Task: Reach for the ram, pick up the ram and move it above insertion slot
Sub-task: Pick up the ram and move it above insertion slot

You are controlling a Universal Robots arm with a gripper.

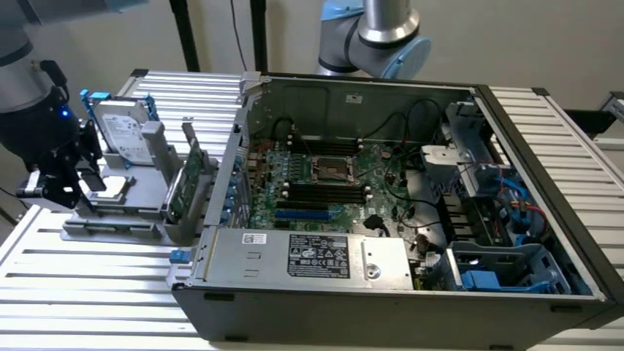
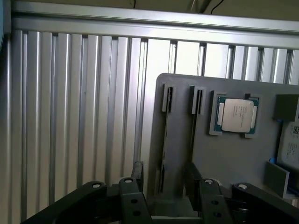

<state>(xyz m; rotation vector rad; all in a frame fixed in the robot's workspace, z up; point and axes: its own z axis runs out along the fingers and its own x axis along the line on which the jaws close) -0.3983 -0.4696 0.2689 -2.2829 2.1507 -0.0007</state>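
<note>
My black gripper hovers at the grey parts holder, at the exterior view's left. In the wrist view the gripper is open, one finger on each side of a long slot in the holder. A thin dark strip stands edge-on in that slot; it looks like the ram, though no green board or chips show. The fingers are apart from it. The black memory slots lie on the motherboard inside the open computer case, next to the processor socket.
The holder also carries a silver hard drive, a processor chip and a wide green expansion card. A second slot runs beside the first. Another arm stands behind the case. Ribbed aluminium table all around.
</note>
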